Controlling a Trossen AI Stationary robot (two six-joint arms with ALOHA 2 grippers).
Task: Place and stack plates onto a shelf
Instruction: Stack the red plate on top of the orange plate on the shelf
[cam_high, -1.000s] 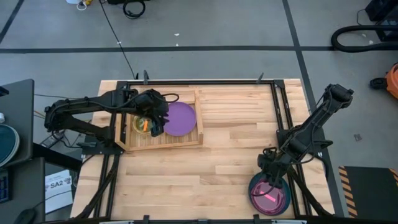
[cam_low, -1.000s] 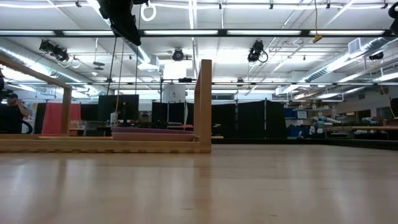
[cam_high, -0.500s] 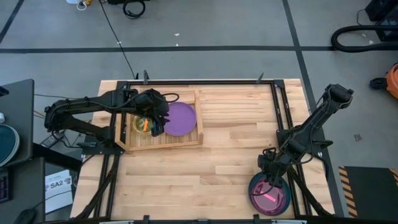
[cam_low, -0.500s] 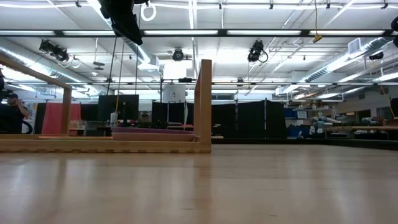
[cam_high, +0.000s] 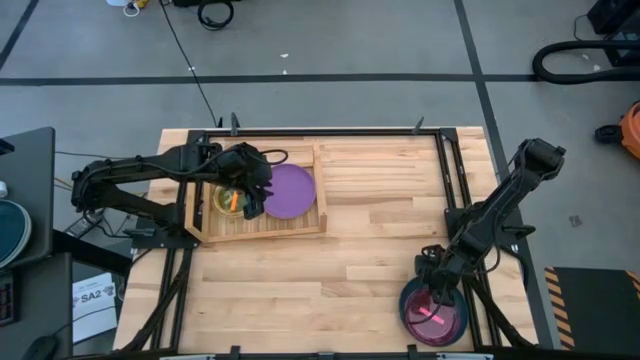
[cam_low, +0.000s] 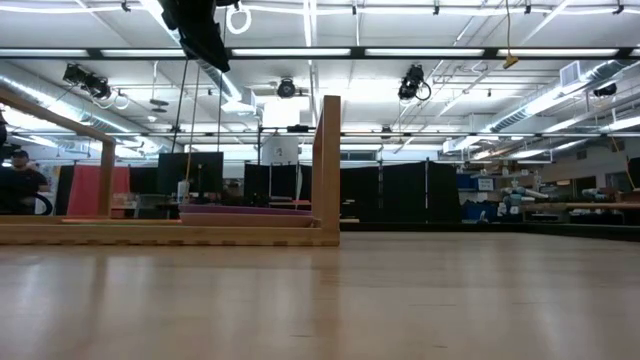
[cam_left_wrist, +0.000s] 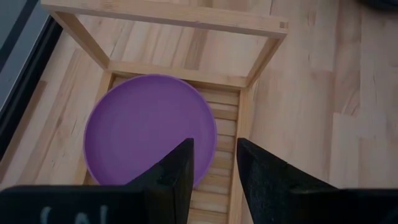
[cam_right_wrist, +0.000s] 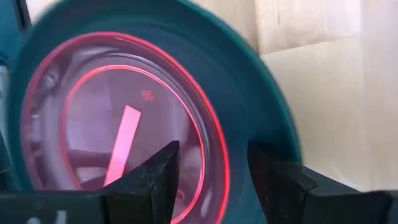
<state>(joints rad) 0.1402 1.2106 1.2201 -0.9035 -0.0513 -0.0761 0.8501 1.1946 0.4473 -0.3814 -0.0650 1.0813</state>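
A: The right gripper (cam_high: 432, 297), where is it?

B: It is at the near right corner of the table (cam_high: 370, 250), low over a stack of plates. In the right wrist view its two dark fingers (cam_right_wrist: 155, 180) stand apart, with a clear gap between them, and nothing is clamped between them. The pink plate (cam_right_wrist: 118, 124) lies just in front of the fingertips.

A: What is under the pink plate?

B: A larger dark teal plate (cam_right_wrist: 261, 99). The pink one is see-through, with a bright rim, and it sits inside the teal one. In the high view the stack lies at the table's edge, partly covered by the gripper.

A: And the left gripper (cam_high: 250, 195)?

B: It hangs above the shelf (cam_high: 300, 228), at the far left part of the table. In the left wrist view its fingers (cam_left_wrist: 177, 174) are apart with a narrow gap, and I see nothing between them.

A: What is on the shelf?

B: A purple plate (cam_high: 290, 190) lies flat on the slats in the right half of the shelf. It is close to the side rail, but I cannot tell if it touches it. In the left half, under the left gripper, something green and orange shows (cam_high: 228, 198), mostly hidden by the arm, so I cannot say what it is.

A: The two stacks, are they near each other?

B: No, well apart: the shelf is far left, the pink and teal plates near right.
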